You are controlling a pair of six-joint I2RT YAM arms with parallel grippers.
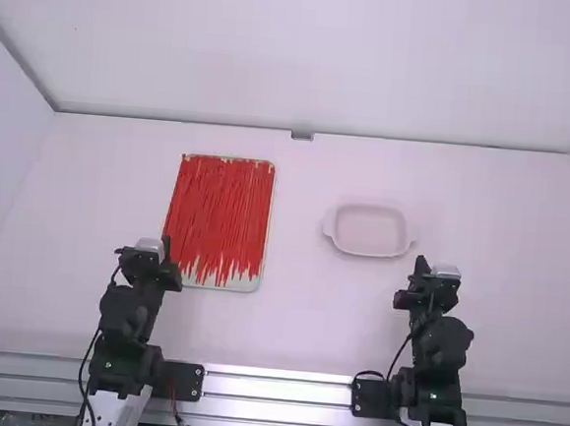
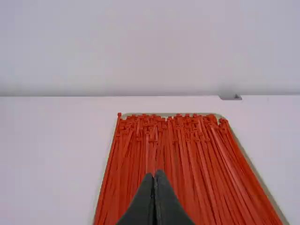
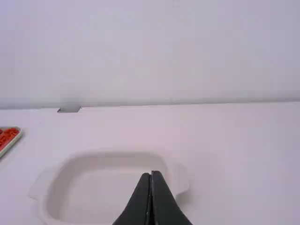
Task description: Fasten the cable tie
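Cable ties (image 1: 220,218), all red, lie packed side by side in a flat tray (image 1: 249,287) left of centre in the high view. They run up and down the frame, which probably lets one be drawn off the near end without tangling. To the right of centre on the worktop (image 1: 445,186) stands a shallow white dish (image 1: 366,251) with nothing in it, likely set there to take the fastened tie. The left hand (image 1: 166,253) sits at lower left, at the tray's lower left corner. The right hand (image 1: 420,275) sits at lower right, just below the dish and apart from it.

In the left wrist view the left hand (image 2: 154,174) has its two fingers pressed together with nothing between them. The cable ties (image 2: 187,154) fan across the middle and lower right of the frame, their heads at the top of the bundle. The fingertips overlap the nearer ends, but I cannot tell whether they touch.

In the right wrist view the right hand (image 3: 151,174) is likewise closed and empty at bottom centre. The dish (image 3: 56,176) is directly behind its tips, and a corner of the tray (image 3: 11,140) sits at the left edge.
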